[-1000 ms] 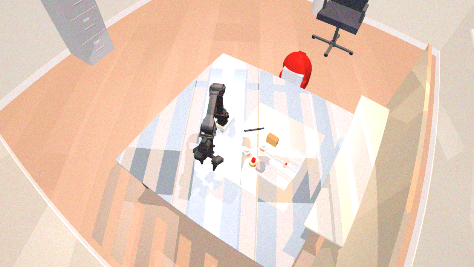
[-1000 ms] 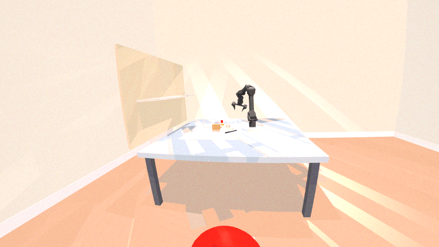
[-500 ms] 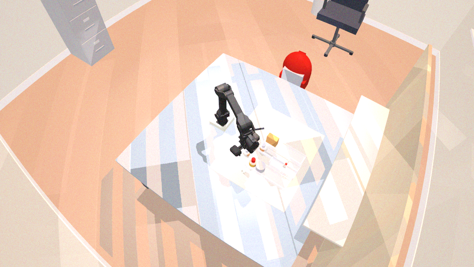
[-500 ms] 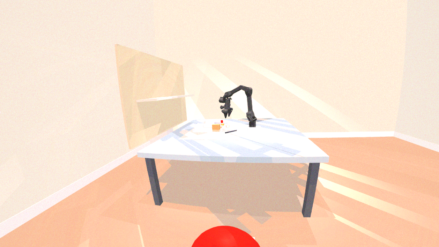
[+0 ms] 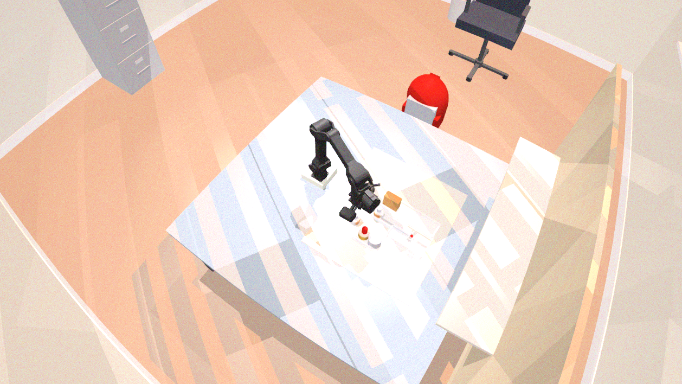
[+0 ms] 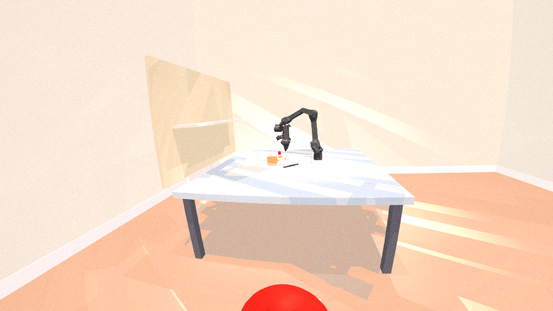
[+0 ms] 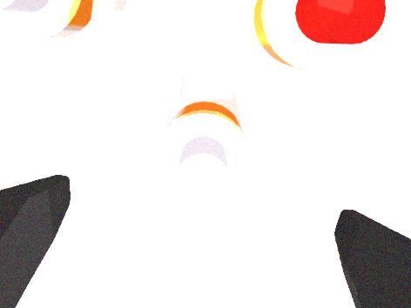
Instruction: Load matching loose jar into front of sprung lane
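Note:
The loose white jar [image 5: 357,221] [image 6: 286,157] [image 7: 205,108] with an orange band stands upright. In the wrist view it lies ahead of and between the fingertips. A similar banded jar [image 5: 378,215] [image 7: 81,15] stands at the near end of the pale lane rails [image 5: 396,225]. A small red mark [image 5: 411,236] shows farther along them. The plate, front stop and lane floor are washed out. A red-capped jar [image 5: 363,234] [image 6: 279,153] [image 7: 340,19] with a yellow band stands beside the loose jar. My gripper [image 6: 285,149] [image 7: 205,208] is open and empty, pointing down above the loose jar's area.
A greyish-white round jar [image 5: 374,241] stands beside the red-capped one. An orange box [image 5: 392,200] [image 6: 272,159] stands by the lane's other side. A dark pen-like rod [image 6: 291,165] lies near it. A raised shelf [image 5: 506,238] [image 6: 205,123] runs along the wall beyond the table.

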Motion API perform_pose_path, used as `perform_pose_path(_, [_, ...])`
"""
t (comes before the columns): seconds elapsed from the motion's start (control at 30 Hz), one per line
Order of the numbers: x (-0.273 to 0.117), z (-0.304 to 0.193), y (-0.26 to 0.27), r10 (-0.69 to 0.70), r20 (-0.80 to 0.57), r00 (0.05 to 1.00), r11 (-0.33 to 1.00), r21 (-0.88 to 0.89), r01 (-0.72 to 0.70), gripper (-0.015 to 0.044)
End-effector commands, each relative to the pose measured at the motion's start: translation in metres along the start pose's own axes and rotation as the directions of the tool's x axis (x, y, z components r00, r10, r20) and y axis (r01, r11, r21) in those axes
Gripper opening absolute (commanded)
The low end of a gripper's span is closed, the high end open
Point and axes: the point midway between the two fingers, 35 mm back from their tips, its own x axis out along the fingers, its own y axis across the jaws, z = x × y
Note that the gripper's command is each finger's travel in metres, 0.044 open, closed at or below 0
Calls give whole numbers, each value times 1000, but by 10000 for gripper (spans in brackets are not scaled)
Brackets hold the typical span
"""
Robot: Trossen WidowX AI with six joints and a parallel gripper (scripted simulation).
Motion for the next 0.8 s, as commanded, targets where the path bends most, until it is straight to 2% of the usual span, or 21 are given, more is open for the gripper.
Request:
perform_pose_path(0.0, [18, -3, 1, 1, -15, 1000, 1000, -10, -1, 440])
perform_pose_path(0.77, [54, -3, 1, 1, -15, 1000, 1000, -10, -1, 440])
